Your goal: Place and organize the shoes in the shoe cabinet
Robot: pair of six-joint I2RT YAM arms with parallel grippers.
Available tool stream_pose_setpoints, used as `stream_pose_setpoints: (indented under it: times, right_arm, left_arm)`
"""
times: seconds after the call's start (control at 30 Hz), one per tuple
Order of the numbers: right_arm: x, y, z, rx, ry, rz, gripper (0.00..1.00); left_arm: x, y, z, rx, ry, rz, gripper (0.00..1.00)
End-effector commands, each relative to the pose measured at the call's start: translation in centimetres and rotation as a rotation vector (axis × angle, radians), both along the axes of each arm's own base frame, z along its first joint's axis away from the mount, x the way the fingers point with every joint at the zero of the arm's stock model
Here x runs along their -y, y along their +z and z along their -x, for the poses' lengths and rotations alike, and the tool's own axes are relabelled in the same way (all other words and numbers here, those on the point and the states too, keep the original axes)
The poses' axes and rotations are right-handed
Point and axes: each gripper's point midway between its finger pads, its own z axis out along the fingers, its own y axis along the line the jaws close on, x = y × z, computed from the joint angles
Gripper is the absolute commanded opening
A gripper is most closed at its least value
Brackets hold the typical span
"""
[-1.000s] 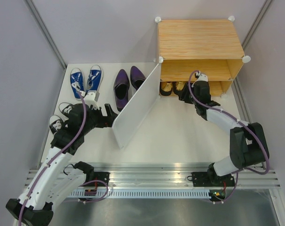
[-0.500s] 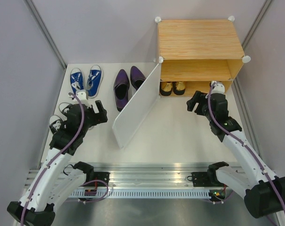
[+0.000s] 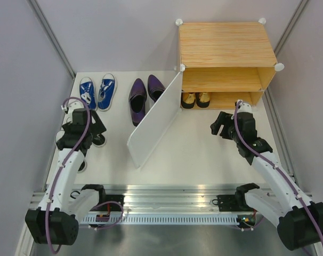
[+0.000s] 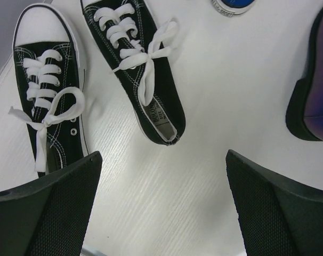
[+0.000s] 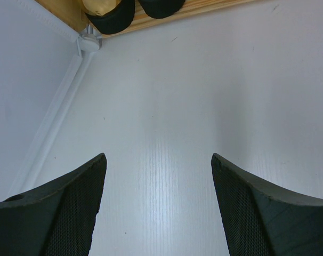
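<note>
The light-wood shoe cabinet (image 3: pixel 225 45) stands at the back right with its white door (image 3: pixel 153 120) swung open. A gold pair (image 3: pixel 196 99) sits on the lower shelf, its dark heels (image 5: pixel 105 10) at the top of the right wrist view. Blue sneakers (image 3: pixel 97 92) and purple dress shoes (image 3: pixel 145 93) lie on the white floor at the back left. Two black sneakers (image 4: pixel 135 69) (image 4: pixel 49 101) with white laces lie just ahead of my left gripper (image 4: pixel 161 202), which hangs open above them. My right gripper (image 5: pixel 159 202) is open over bare floor in front of the cabinet.
The open door leans diagonally between the two arms. A white corner connector (image 5: pixel 89 42) marks the cabinet's lower front corner. Grey walls close in both sides. A purple shoe's heel (image 4: pixel 311 101) shows at the right of the left wrist view.
My right gripper has pulled back out of the lower shelf and opened wider. The left arm swung left, away from the door, to over the black sneakers.
</note>
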Motion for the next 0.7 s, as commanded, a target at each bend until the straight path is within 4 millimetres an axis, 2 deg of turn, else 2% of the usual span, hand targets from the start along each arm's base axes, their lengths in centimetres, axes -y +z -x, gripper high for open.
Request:
stream_pose_setpoints:
  times: [0.0, 0.07, 0.1, 0.13, 0.3, 0.67]
  right_arm:
    - [-0.8, 1.0, -0.1, 0.048, 0.03, -0.043, 0.83]
    - [-0.9, 1.0, 0.0, 0.055, 0.037, -0.048, 0.83]
    - [-1.0, 1.1, 0.0, 0.064, 0.039, -0.048, 0.83]
    - [-0.9, 1.2, 0.0, 0.067, 0.039, -0.048, 0.83]
    - [-2.1, 1.4, 0.3, 0.093, 0.103, -0.089, 0.82]
    - [-2.7, 1.0, 0.7, 0.1, 0.137, -0.105, 0.81]
  left_arm:
    - [-1.6, 0.5, -0.1, 0.02, 0.117, 0.019, 0.99]
    - [-2.0, -0.6, -0.3, -0.023, 0.139, 0.013, 0.99]
    - [-3.3, -0.8, -0.2, -0.036, 0.191, 0.02, 0.99]
    - [-3.5, -1.3, -0.2, -0.055, 0.201, 0.028, 0.99]
    - [-5.2, -3.2, -0.3, -0.136, 0.271, 0.04, 0.99]
    - [-6.1, -6.3, 0.2, -0.247, 0.322, 0.068, 0.99]
